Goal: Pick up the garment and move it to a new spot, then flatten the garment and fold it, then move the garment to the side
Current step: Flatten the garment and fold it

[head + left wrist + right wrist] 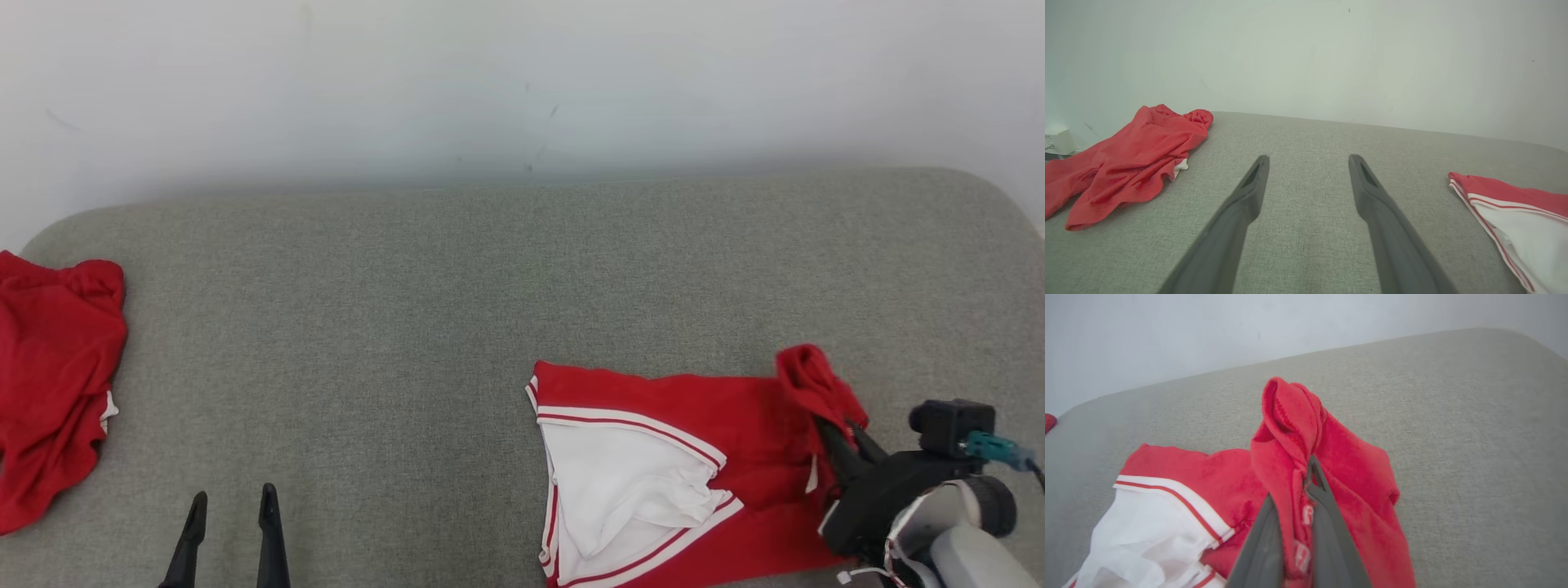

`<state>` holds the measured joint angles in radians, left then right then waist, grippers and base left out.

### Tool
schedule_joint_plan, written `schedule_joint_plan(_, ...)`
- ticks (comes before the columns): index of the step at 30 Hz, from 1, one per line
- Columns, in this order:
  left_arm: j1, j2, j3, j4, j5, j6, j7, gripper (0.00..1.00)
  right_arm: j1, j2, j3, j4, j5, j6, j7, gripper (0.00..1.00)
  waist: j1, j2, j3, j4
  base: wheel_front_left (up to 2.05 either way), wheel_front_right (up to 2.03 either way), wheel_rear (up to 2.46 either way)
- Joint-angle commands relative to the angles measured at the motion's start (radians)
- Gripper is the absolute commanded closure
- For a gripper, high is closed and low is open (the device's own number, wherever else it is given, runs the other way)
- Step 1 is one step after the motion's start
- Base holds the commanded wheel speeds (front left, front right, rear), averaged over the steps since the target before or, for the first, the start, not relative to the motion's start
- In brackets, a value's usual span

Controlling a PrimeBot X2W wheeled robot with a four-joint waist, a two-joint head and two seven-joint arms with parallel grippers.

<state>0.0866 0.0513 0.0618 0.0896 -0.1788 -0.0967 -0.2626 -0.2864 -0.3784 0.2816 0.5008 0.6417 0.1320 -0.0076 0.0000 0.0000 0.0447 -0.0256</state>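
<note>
- Head view: grey cushion (392,310) spans the frame.
- On its near right lies the red-white garment (653,457); a second red garment (49,384) sits far left.
- The right gripper (838,426) is clamped on the red-white garment's raised right corner.
- The left gripper (233,506) has its fingers apart and empty, near left.

On the padded surface (408,327), the garment (735,425) lay to the right and a second garment (49,384) at the far left edge, well apart. The left gripper (233,494) hung between them, nearer the second; the right gripper (837,426) pinched the garment's raised right end. A wall (490,82) stood behind.
</note>
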Motion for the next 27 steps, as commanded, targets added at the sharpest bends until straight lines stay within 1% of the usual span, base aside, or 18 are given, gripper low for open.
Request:
schedule_joint_plan(1,0.009,-0.001,-0.001,0.0,-0.005,0.003,-0.003,0.0,0.006,0.005,0.002,-0.01,0.005,-0.003,0.002,1.0,0.0,0.0,0.0,0.001,0.0,0.0,0.0)
schedule_joint_plan(6,0.001,-0.001,-0.016,0.007,-0.008,0.005,-0.003,0.0,0.018,0.091,0.059,-0.095,-0.002,-0.003,0.03,1.0,0.0,0.0,0.002,0.013,0.0,0.0,0.0)
schedule_joint_plan(11,-0.009,-0.001,-0.028,0.013,-0.019,0.008,-0.003,0.0,0.011,0.172,0.092,-0.12,-0.003,-0.003,0.044,1.0,0.0,0.0,0.009,0.037,0.0,0.0,0.0)
schedule_joint_plan(15,-0.019,-0.001,-0.038,0.019,-0.025,0.011,-0.003,0.0,-0.007,0.23,0.114,-0.094,-0.013,-0.003,0.035,1.0,0.0,0.0,0.014,0.055,0.0,0.0,0.0)
schedule_joint_plan(18,-0.024,-0.001,-0.047,0.024,-0.03,0.013,-0.003,0.0,-0.022,0.259,0.139,-0.062,-0.027,-0.003,0.027,1.0,0.0,0.0,0.021,0.072,0.0,0.0,0.0)
schedule_joint_plan(22,-0.033,-0.001,-0.052,0.03,-0.032,0.011,-0.003,0.0,-0.041,0.283,0.152,-0.013,-0.035,-0.003,0.004,1.0,0.0,0.0,0.029,0.09,0.0,0.0,0.0)
schedule_joint_plan(24,-0.036,-0.001,-0.053,0.032,-0.033,0.01,-0.003,0.0,-0.054,0.285,0.15,0.018,-0.057,-0.003,-0.012,1.0,0.0,0.0,0.032,0.095,0.0,0.0,0.0)
schedule_joint_plan(25,-0.037,-0.001,-0.053,0.033,-0.034,0.011,-0.003,0.0,-0.058,0.287,0.151,0.036,-0.066,-0.003,-0.015,0.79,0.0,0.0,0.032,0.096,0.0,0.0,0.0)
schedule_joint_plan(26,-0.037,-0.001,-0.053,0.034,-0.035,0.012,-0.003,0.0,-0.061,0.29,0.153,0.046,-0.068,-0.003,-0.023,0.31,0.0,0.0,0.032,0.097,0.0,0.0,0.0)
schedule_joint_plan(27,-0.036,-0.001,-0.052,0.035,-0.037,0.012,-0.003,0.0,-0.064,0.292,0.152,0.052,-0.069,-0.003,-0.032,0.0,0.0,0.0,0.031,0.098,0.0,0.0,0.0)
